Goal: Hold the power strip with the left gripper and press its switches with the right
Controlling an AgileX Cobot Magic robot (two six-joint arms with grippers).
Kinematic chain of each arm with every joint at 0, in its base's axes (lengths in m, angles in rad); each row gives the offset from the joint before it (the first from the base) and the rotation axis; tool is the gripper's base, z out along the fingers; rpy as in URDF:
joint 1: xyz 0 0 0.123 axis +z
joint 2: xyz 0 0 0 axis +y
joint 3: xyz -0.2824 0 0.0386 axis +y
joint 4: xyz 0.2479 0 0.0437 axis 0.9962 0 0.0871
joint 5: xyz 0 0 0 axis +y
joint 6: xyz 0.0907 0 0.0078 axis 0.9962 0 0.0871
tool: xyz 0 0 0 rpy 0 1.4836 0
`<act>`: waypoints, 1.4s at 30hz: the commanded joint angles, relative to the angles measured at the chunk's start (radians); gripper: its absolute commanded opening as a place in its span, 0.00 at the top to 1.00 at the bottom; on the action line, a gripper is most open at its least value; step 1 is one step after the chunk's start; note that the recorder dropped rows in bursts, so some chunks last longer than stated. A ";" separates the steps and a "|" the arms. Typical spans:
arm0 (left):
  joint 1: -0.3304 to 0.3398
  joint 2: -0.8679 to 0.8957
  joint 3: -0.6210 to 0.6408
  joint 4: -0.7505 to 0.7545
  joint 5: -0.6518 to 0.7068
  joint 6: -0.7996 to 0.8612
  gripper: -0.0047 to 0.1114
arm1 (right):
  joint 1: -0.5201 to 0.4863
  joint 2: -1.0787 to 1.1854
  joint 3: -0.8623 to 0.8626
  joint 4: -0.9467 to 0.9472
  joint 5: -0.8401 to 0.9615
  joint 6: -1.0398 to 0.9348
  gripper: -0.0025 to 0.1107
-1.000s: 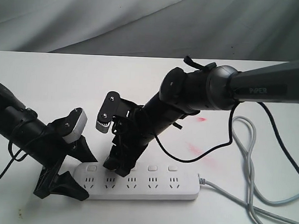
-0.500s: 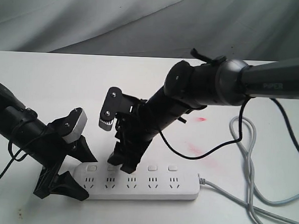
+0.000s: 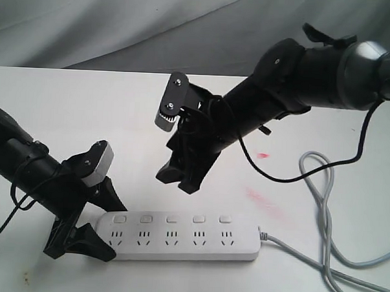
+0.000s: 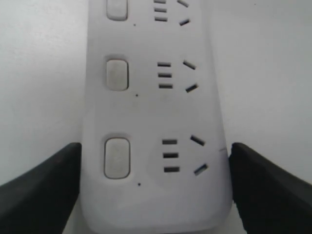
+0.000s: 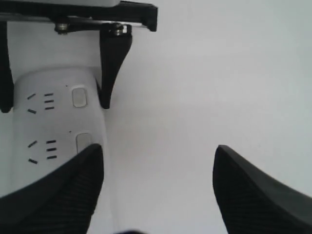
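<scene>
The white power strip (image 3: 184,239) lies flat near the table's front edge. My left gripper (image 3: 113,232) straddles its left end, and both black fingers (image 4: 44,187) press against the strip's (image 4: 156,112) long sides. The row of switches (image 3: 172,219) is uncovered; three of them, among them the end one (image 4: 117,157), show in the left wrist view. My right gripper (image 3: 178,182) hangs open in the air above and behind the second and third switches, touching nothing. In the right wrist view its gripper (image 5: 158,161) is empty over bare table, with the strip (image 5: 53,117) to one side.
The strip's grey cord (image 3: 323,255) leaves its right end and loops over the right side of the table. Red smears (image 3: 260,199) mark the table behind the strip. A black cable (image 3: 281,177) droops from the right arm. Grey cloth (image 3: 122,26) hangs behind the table.
My right gripper has lifted off the switch row and swung up and to the right, away from the strip. The left gripper and the strip have not moved.
</scene>
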 commanded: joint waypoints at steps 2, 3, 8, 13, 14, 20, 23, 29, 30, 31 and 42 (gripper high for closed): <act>-0.004 0.000 -0.002 0.003 -0.014 -0.011 0.96 | 0.000 0.037 0.062 0.057 -0.037 -0.040 0.45; -0.004 0.000 -0.002 0.003 -0.014 -0.011 0.96 | 0.000 0.043 0.071 0.057 -0.051 -0.042 0.45; -0.004 0.000 -0.002 0.003 -0.014 -0.011 0.96 | 0.000 0.066 0.082 0.069 -0.053 -0.048 0.45; -0.004 0.000 -0.002 0.003 -0.014 -0.011 0.96 | 0.000 0.068 0.082 0.078 -0.060 -0.058 0.45; -0.004 0.000 -0.002 0.003 -0.014 -0.011 0.96 | 0.000 0.068 0.082 0.078 -0.056 -0.058 0.45; -0.004 0.000 -0.002 0.003 -0.014 -0.011 0.96 | 0.000 0.068 0.082 0.076 -0.051 -0.058 0.45; -0.004 0.000 -0.002 0.003 -0.014 -0.011 0.96 | 0.000 0.068 0.082 0.076 -0.049 -0.058 0.45; -0.004 0.000 -0.002 0.003 -0.014 -0.011 0.96 | 0.000 0.068 0.089 0.076 -0.055 -0.058 0.45; -0.004 0.000 -0.002 0.003 -0.014 -0.011 0.96 | 0.000 0.068 0.094 0.076 -0.057 -0.058 0.45; -0.004 0.000 -0.002 0.003 -0.014 -0.011 0.96 | 0.000 0.073 0.101 0.076 -0.057 -0.058 0.45; -0.004 0.000 -0.002 0.003 -0.014 -0.011 0.96 | 0.000 0.092 0.133 0.088 -0.094 -0.065 0.45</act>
